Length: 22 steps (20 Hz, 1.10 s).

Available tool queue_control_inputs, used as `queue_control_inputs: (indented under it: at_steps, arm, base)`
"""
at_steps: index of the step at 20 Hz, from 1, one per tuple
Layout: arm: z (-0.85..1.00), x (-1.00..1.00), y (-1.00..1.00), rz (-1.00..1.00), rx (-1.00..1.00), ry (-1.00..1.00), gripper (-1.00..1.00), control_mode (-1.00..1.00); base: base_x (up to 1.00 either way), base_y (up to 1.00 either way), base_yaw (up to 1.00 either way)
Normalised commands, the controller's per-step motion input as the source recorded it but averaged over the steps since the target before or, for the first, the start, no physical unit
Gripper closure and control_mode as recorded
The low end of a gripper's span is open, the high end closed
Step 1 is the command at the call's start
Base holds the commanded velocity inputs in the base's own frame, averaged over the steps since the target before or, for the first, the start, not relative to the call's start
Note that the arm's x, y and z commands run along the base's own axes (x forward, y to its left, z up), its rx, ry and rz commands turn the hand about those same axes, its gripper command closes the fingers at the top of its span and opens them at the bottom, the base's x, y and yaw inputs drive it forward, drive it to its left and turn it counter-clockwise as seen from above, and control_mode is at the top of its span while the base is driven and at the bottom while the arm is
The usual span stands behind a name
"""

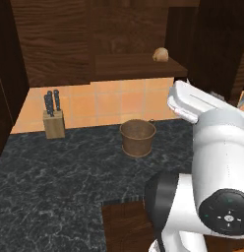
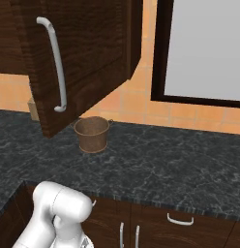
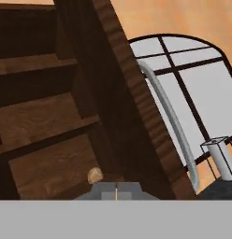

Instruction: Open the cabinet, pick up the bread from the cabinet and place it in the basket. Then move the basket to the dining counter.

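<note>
Black marble bench point(image 1: 55, 167): dark walnut cabinet point(image 2: 88, 53) open; small round brown bread point(image 1: 161, 54) on its shelf, at one o'clock above our round wooden basket point(image 1: 137, 138). Hand closed, empty. Picking, placing, carrying remain.

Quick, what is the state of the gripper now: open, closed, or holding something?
Gripper: closed, holding nothing; the bread lies on the cabinet shelf.

knife block point(image 1: 53, 119) back left on the black marble bench point(image 1: 55, 172) | orange tile wall point(image 1: 119, 101) | window point(image 2: 204, 48) off right
</note>
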Motion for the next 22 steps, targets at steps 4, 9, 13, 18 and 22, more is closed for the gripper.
queue_control_inputs:
  at_steps: [4, 9, 13, 18, 22]
  arm:
    - [-0.13, 1.0, 0.01, -0.18, 0.0, 0.0, 1.0, -1.0]
    - [-0.08, 1.0, 0.0, -0.16, 0.0, 0.0, 1.0, -1.0]
    - [-0.1, 1.0, -0.42, -0.13, 0.0, 0.06, 1.0, -1.0]
    - [-0.15, 0.87, -0.66, -0.07, 0.02, 0.06, 1.0, -1.0]
    - [-0.01, 0.09, -1.0, 0.0, 0.17, 0.0, 1.0, -1.0]
  base:
    - [0.0, 0.0, 0.0]
    - [0.0, 0.0, 0.0]
    - [0.0, 0.0, 0.0]
    - [0.0, 0.0, 0.0]
    - [0.0, 0.0, 0.0]
